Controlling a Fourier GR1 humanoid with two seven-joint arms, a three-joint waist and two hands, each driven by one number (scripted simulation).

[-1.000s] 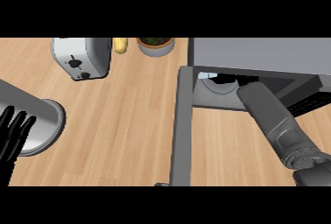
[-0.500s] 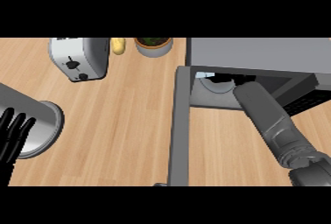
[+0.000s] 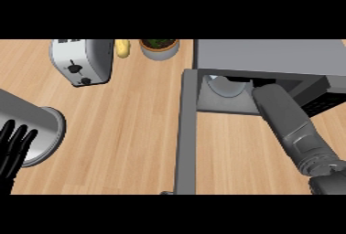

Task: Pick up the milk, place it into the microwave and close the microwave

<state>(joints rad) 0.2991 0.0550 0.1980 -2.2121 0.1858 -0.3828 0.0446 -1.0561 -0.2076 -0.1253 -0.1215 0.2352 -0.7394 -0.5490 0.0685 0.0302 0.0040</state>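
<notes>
Grey cylindrical right forearm [image 3: 290, 125], ribbed dark wrist; black left hand [image 3: 11, 151] with slim fingers [image 3: 20, 137].

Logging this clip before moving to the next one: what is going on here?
The robot's right forearm reaches into the open microwave, whose door stands swung out toward the robot. The right hand is hidden inside, so whether it holds the milk cannot be seen; only a pale round plate shows in the cavity. The left hand rests open at the view's left edge, fingers up, beside a metal canister. A toaster, a banana and a potted plant stand along the counter's far edge.
</notes>
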